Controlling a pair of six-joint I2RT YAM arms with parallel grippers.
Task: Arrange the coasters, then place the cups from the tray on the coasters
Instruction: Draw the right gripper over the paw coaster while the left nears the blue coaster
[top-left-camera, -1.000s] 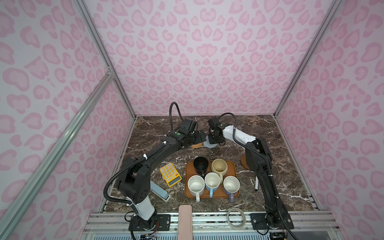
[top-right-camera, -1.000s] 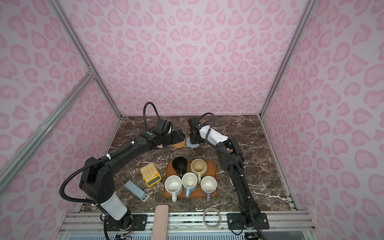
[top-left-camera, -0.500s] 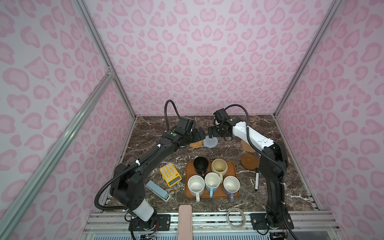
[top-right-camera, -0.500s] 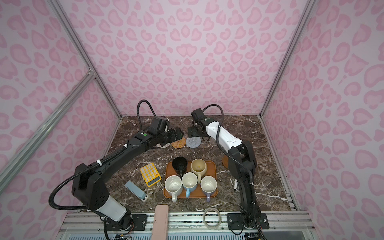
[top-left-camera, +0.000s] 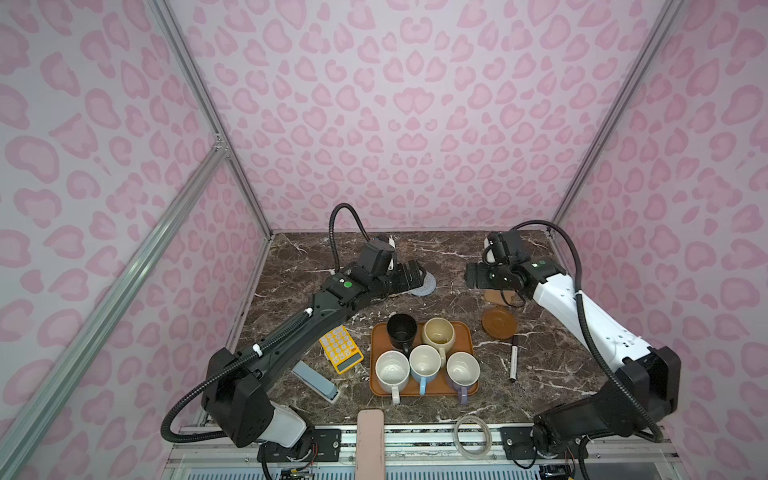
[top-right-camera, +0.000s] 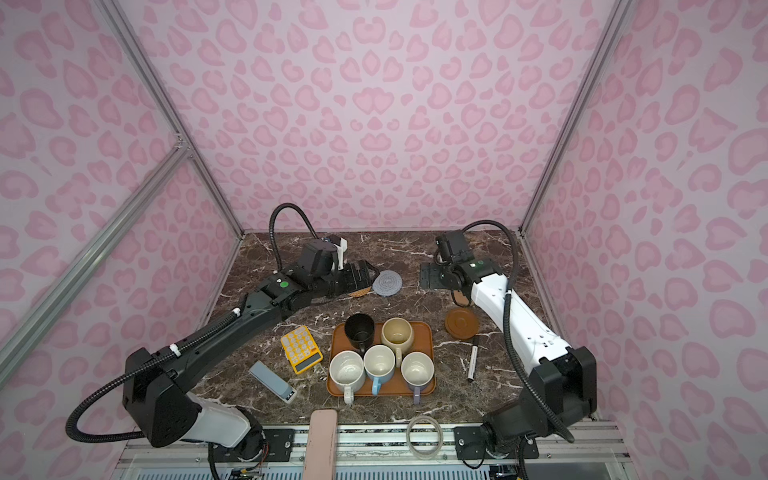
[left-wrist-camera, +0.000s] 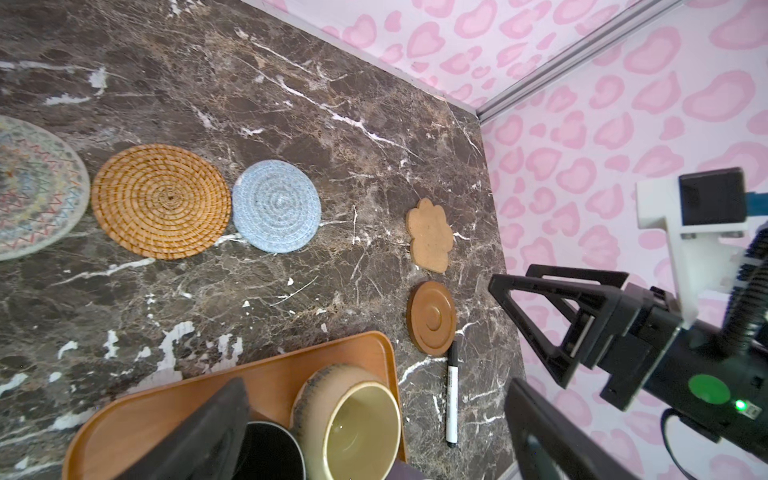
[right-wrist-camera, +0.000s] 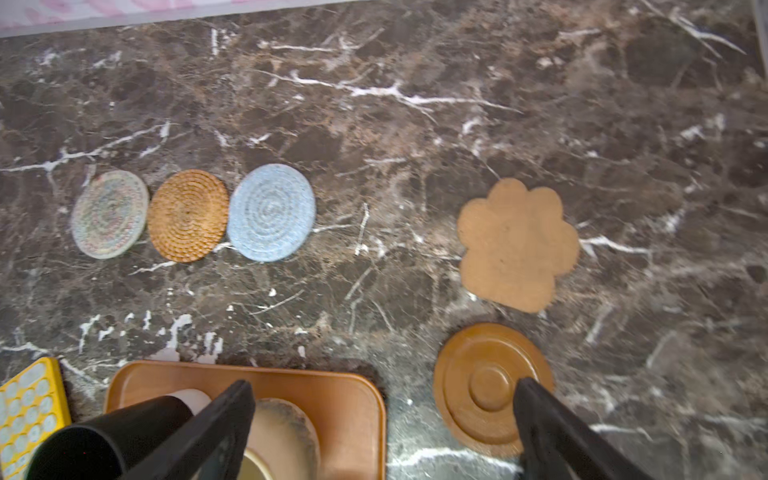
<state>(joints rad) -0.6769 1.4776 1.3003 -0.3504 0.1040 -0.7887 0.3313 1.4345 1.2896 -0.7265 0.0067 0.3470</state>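
Note:
Three round coasters lie in a row at the back: whitish woven (right-wrist-camera: 109, 214), tan rattan (right-wrist-camera: 188, 215) and light-blue (right-wrist-camera: 271, 212). To their right are the flower-shaped coaster (right-wrist-camera: 517, 245) and the dark-brown disc (right-wrist-camera: 492, 388). The orange-brown tray (top-left-camera: 465, 332) holds the black (top-left-camera: 401, 330), cream (top-left-camera: 438, 334), white (top-left-camera: 392, 371), blue (top-left-camera: 424, 363) and lavender (top-left-camera: 462, 369) cups. My left gripper (top-left-camera: 413, 274) hangs open and empty over the rattan coaster, beside the light-blue one (top-right-camera: 387, 283). My right gripper (top-left-camera: 473, 276) is open and empty at the back right, above the flower coaster.
A yellow calculator (top-left-camera: 340, 350) and a grey-blue box (top-left-camera: 315, 380) lie left of the tray. A marker pen (top-left-camera: 514, 358) lies to its right, near the dark disc (top-left-camera: 498, 323). A clear ring (top-left-camera: 472, 436) and a pink bar (top-left-camera: 370, 442) sit at the front rail.
My right gripper opened, left the light-blue coaster beside the rattan one, and drew back to the right. My left arm shifted slightly and stays open.

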